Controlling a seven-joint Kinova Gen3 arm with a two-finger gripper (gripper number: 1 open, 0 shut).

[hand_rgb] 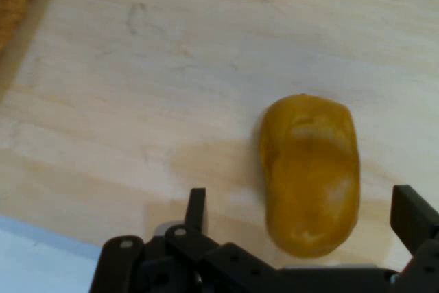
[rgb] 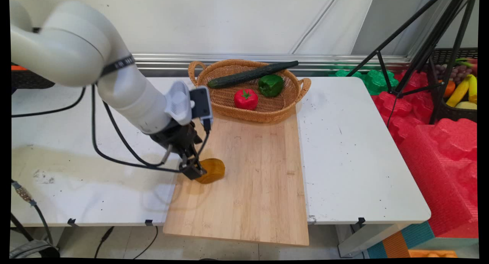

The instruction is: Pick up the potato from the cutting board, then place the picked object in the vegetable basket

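White tabletop [rgb: 355,141] carries a long pale wooden cutting board [rgb: 252,180], with a woven wicker basket [rgb: 275,113] at its far end holding a dark green cucumber [rgb: 252,74], a green bell pepper [rgb: 271,85] and a red tomato [rgb: 246,99]. Near the board's left edge lies a brownish-yellow oval potato-like object [rgb: 211,170]. The hand view shows the black gripper [hand_rgb: 305,221] with fingers [hand_rgb: 197,209] spread apart, the object [hand_rgb: 310,173] lying between them, ungrasped.
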